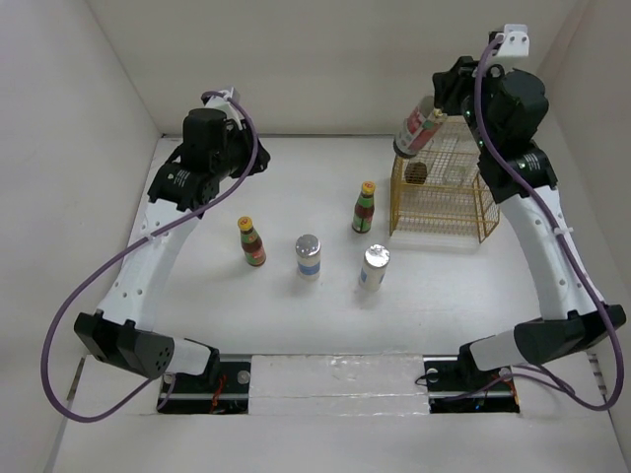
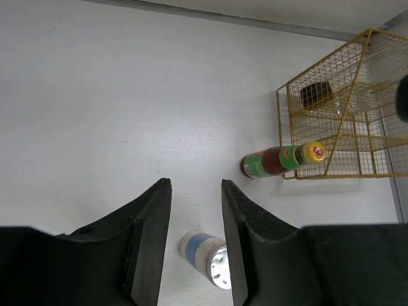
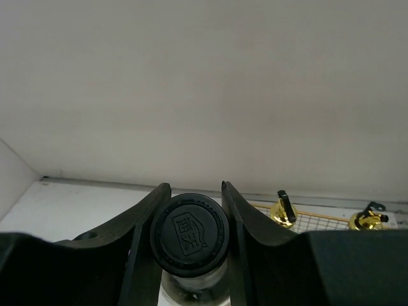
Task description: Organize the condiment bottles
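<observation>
The wire basket (image 1: 439, 235) is yellow, the black-capped bottle (image 1: 417, 128) red-labelled.

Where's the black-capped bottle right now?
Top view, far right: the black-capped bottle is gripped at its cap by the right gripper. It is held tilted in the air by the far left corner of the yellow wire basket.

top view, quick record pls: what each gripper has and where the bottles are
right gripper: shut on the black-capped bottle, raised at the yellow wire basket's far-left corner
left gripper: open, empty, raised at back left
standing on table: left yellow-capped bottle, right yellow-capped bottle, left silver-capped bottle, right silver-capped bottle
at basket: first gold spout, second gold spout
</observation>
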Tool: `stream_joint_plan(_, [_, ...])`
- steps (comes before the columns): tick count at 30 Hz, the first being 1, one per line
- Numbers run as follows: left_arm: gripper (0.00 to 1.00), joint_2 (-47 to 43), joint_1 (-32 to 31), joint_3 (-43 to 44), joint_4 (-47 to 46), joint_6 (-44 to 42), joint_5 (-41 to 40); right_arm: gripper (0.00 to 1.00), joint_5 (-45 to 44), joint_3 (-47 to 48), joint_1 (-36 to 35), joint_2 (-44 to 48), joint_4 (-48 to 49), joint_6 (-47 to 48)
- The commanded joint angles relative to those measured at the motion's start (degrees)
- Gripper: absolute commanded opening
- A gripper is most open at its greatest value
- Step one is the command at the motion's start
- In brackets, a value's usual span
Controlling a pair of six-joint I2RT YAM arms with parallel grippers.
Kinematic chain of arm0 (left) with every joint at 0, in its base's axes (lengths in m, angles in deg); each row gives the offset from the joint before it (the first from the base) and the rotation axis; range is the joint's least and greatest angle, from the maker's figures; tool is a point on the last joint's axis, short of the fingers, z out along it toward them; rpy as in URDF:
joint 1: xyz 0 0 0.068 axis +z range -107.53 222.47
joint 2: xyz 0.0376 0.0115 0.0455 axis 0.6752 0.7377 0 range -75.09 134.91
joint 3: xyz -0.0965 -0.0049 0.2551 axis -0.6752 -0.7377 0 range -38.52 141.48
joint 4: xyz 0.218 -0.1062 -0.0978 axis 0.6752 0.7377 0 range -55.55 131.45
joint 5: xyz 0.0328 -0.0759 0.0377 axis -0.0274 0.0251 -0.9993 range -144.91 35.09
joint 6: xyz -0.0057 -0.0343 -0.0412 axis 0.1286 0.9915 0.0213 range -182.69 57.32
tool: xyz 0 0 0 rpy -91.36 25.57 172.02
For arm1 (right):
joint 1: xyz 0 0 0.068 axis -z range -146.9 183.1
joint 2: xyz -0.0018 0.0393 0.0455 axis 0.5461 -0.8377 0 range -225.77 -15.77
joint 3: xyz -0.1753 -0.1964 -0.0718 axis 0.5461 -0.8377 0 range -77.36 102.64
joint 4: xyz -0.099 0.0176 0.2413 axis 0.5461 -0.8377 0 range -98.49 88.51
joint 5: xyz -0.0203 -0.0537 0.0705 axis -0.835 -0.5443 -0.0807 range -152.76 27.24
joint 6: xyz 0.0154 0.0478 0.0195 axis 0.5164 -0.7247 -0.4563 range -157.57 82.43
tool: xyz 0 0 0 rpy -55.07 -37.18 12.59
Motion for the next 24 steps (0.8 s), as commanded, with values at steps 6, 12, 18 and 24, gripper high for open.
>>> stream_joint_plan(6, [0.33, 0.6, 0.0, 2.5, -2.1, -0.5, 3.2, 0.03, 0.1, -1.7, 5.3, -1.9, 4.6, -1.6])
stream_joint_plan(12, [0.35, 1.1, 0.0, 2.5, -2.6, -0.5, 3.8, 0.03, -1.0, -4.3, 6.7, -3.0, 5.6, -1.0])
stream_joint_plan(18, [0.35, 1.1, 0.0, 2.5, -2.6, -0.5, 4.3, 0.03, -1.0, -5.1, 8.3, -3.0, 7.0, -1.0])
stream_joint_plan(24, [0.35, 1.6, 0.0, 2.5, -3.2, -0.5, 4.9, 0.03, -2.2, -3.4, 9.4, -5.0, 8.9, -1.0])
